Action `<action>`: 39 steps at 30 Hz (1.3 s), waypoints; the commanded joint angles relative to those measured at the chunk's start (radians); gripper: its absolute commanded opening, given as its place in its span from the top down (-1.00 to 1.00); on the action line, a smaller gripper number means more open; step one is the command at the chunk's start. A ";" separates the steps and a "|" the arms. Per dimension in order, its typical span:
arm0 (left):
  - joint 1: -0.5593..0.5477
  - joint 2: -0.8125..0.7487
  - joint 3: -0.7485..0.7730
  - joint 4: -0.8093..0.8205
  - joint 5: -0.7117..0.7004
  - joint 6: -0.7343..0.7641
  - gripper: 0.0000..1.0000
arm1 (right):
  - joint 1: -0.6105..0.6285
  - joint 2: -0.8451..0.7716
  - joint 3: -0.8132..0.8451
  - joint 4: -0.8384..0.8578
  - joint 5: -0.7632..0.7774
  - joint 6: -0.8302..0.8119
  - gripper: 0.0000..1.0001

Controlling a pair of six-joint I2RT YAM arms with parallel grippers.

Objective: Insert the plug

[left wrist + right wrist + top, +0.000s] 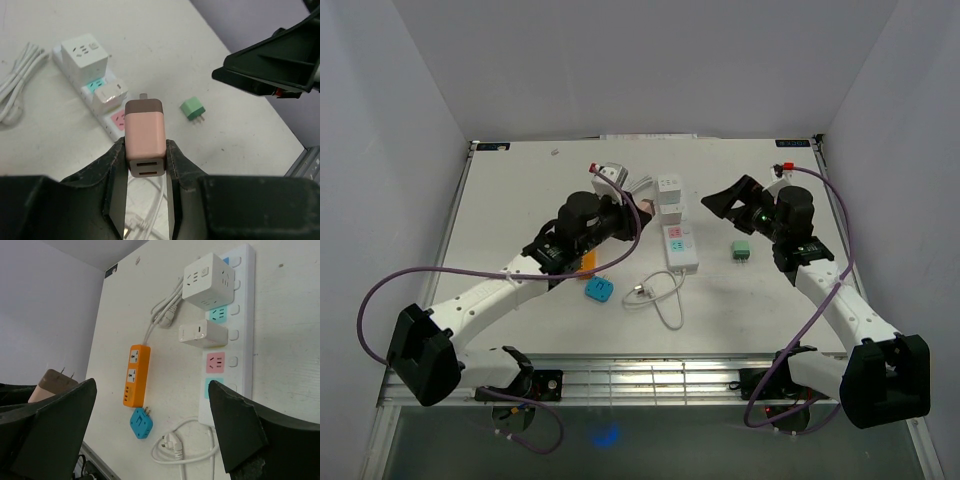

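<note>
Left gripper (144,148) clamps pink-and-brown plastic plug (145,131) at frame centre, prongs toward white plastic power strip (118,120); not yet inserted. Right gripper (732,197) spread wide, empty.

The charger (144,132) sits between the fingers (116,160) of the left gripper (145,156), prongs pointing forward. Directly ahead of these fingers the power strip (116,120) lies on the table (165,40). The flat adapter (111,92) sits on it just beyond the fingertips, and the cube adapter (84,52) sits farther out on the same strip. The small plug (192,108) lies ahead and right of the fingers, apart from the strip. Beyond the gap between the fingers of the right gripper (151,385) lie the second strip (136,375) and, nearer, the travel adapter (141,423).
</note>
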 commanded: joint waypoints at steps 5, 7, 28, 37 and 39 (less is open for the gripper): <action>0.092 -0.018 0.138 -0.497 -0.001 -0.074 1.00 | -0.002 -0.023 0.037 -0.026 0.010 -0.080 -0.93; 0.149 -0.006 0.150 -0.522 0.103 -0.103 1.00 | -0.004 -0.016 0.040 -0.037 0.004 -0.105 -0.92; 0.335 0.363 0.541 -1.008 0.116 -0.215 1.00 | -0.005 0.024 0.046 -0.101 0.004 -0.203 -0.88; 0.375 0.475 0.632 -1.118 -0.024 -0.137 1.00 | -0.008 0.032 0.049 -0.112 0.013 -0.231 -0.88; 0.393 0.506 0.639 -1.125 -0.021 -0.107 1.00 | -0.008 0.043 0.049 -0.109 0.001 -0.234 -0.87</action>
